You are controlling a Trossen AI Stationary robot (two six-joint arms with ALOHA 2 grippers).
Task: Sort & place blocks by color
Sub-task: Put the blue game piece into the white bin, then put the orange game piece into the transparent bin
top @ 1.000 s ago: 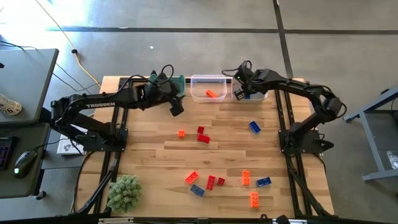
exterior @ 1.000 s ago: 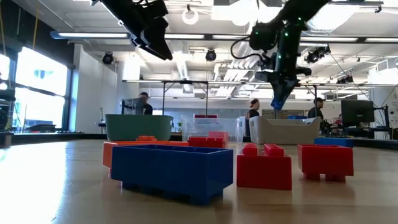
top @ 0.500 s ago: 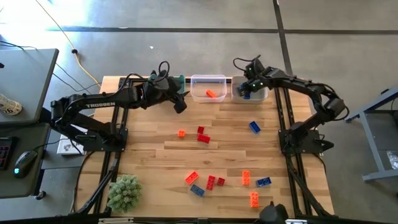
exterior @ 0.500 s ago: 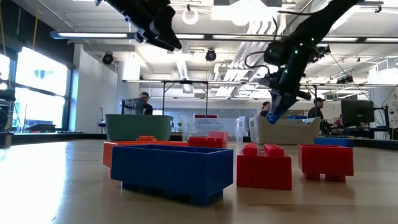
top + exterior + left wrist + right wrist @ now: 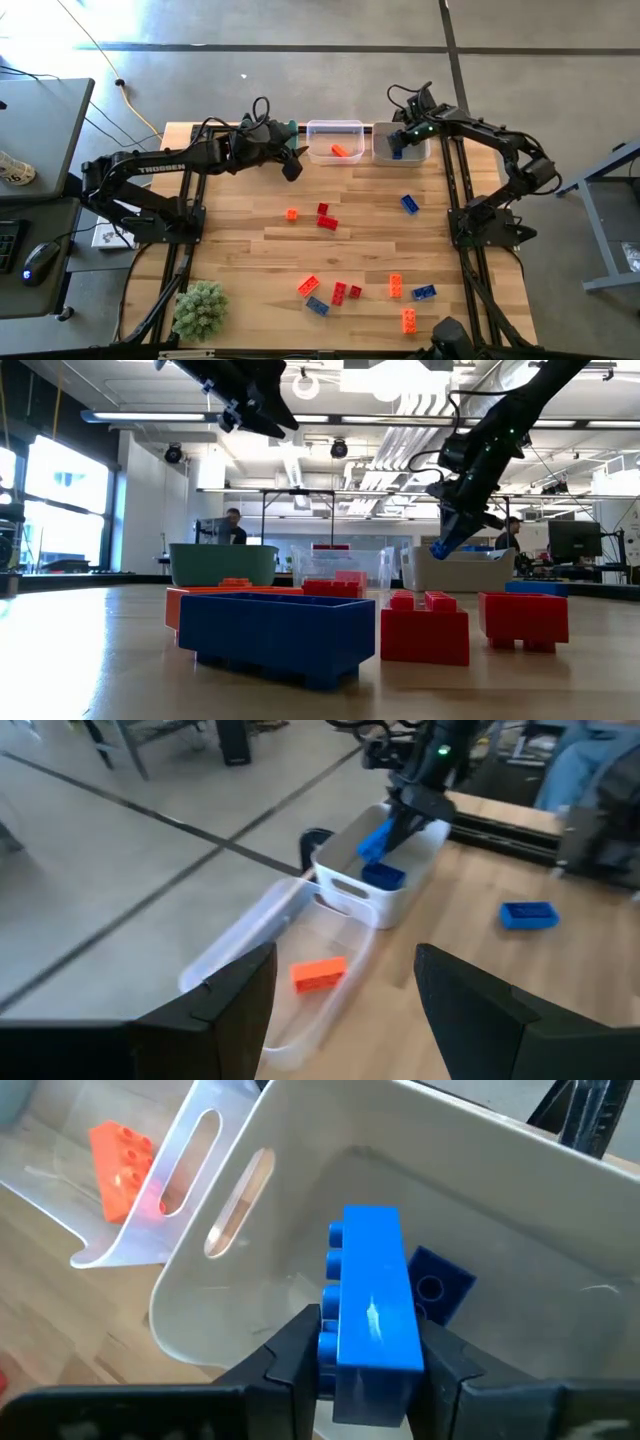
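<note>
Over the grey plastic bin (image 5: 330, 1230) at the far edge of the surface: right gripper (image 5: 362, 1355) pinching a blue studded toy brick (image 5: 372, 1295). Risk of sticking to one finger on release. Left gripper (image 5: 345, 985) spread, empty, near clear bin (image 5: 250, 955).

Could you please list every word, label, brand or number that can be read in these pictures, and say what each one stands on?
"TROSSEN": white letters on the left arm, read in the high view.
Nothing else is readable: the blocks and the bins carry no print, and the monitors in the room behind are too small to read.
</note>
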